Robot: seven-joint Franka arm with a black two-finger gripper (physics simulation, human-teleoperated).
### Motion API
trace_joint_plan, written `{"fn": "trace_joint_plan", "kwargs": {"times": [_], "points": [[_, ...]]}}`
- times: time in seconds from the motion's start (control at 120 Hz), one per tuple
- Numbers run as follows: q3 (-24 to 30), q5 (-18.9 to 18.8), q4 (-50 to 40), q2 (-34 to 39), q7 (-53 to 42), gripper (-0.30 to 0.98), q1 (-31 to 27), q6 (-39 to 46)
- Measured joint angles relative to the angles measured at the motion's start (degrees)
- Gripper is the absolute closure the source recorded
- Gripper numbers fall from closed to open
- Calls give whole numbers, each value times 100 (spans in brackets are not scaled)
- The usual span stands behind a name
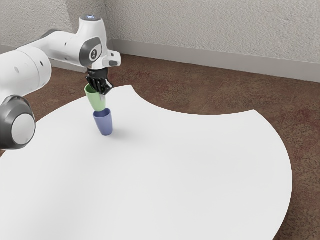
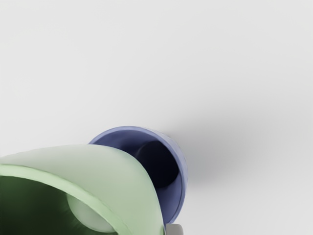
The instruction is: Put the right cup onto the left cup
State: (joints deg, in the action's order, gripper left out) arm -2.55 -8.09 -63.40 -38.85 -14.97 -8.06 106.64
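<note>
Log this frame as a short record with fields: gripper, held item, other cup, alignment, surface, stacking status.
gripper: black gripper, shut on the green cup's wall near its rim
held item: green cup, mouth up, slightly tilted
other cup: blue cup, mouth up, standing on the table
alignment: green cup's base at the blue cup's mouth; whether it has entered, cannot tell
surface: white table
stacking status: not fully nested, not released

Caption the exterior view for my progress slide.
Gripper holding the green cup above the blue cup, which stands on the white table.
</note>
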Motion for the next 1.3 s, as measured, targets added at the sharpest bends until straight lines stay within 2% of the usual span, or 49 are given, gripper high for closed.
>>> {"fn": "trace_joint_plan", "kwargs": {"times": [0.408, 0.875, 1.1, 1.3], "points": [[95, 264, -26, 2, -160, 76, -126, -29], [190, 292, -12, -361, -259, 78, -287, 38], [276, 466, -8, -331, -284, 33, -352, 11], [267, 528, -111, 134, -292, 13, -251, -146]]}}
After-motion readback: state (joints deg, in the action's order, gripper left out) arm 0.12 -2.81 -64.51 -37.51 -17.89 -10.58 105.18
